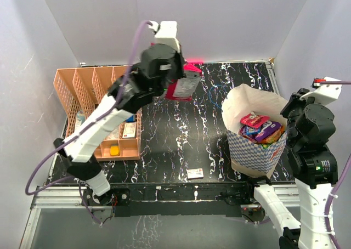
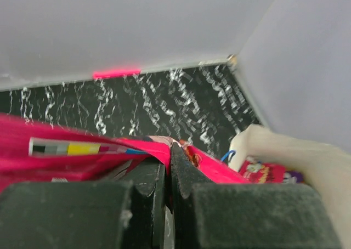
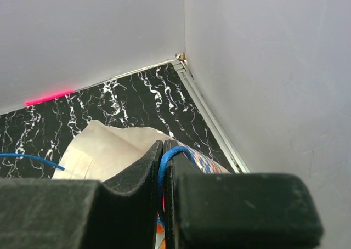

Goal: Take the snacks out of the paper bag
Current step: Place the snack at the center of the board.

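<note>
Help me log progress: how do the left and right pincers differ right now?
The left pincer is shut on a pink packet; the right pincer is shut on the blue cord of the bag. The left is held up over the far middle of the table, away from the bag; the right sits at the bag's right rim. Both are shut.

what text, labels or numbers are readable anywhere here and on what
Nothing reads clearly.
magenta packet in the left gripper: colour bar and blurred print, no legible words.
small white box: red mark, too small to read.
packets in the paper bag: print too small.
items in the orange rack: labels blurred.
</note>
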Robot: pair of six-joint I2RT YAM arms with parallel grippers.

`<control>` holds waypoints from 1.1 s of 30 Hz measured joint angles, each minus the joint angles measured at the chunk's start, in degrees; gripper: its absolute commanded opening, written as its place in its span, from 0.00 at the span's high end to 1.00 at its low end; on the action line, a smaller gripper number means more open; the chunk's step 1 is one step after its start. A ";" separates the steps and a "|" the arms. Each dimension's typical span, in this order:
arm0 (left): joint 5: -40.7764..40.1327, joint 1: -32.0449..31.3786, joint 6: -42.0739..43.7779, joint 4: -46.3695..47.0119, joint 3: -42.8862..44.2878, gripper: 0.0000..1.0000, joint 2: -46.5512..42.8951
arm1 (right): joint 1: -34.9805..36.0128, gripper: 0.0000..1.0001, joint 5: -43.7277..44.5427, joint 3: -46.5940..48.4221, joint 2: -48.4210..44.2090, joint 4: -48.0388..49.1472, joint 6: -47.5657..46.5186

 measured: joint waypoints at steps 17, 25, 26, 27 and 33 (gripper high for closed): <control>8.17 17.20 -6.84 25.46 -18.03 1.00 13.07 | 0.00 0.92 0.81 2.62 1.22 -0.81 -2.27; 17.20 24.52 -8.94 32.74 -11.19 1.00 28.55 | 0.00 0.92 2.10 2.84 2.14 -0.76 -3.58; 18.49 25.35 -8.90 33.88 -10.67 1.00 30.32 | 0.00 0.92 2.10 2.93 2.40 -0.72 -3.61; 19.87 26.18 -8.79 35.43 -9.86 1.00 32.22 | 0.00 0.92 2.05 2.93 2.69 -0.55 -3.58; 27.69 30.58 -10.62 42.86 -4.63 1.00 41.59 | 0.00 0.92 1.49 3.80 4.44 0.11 -3.21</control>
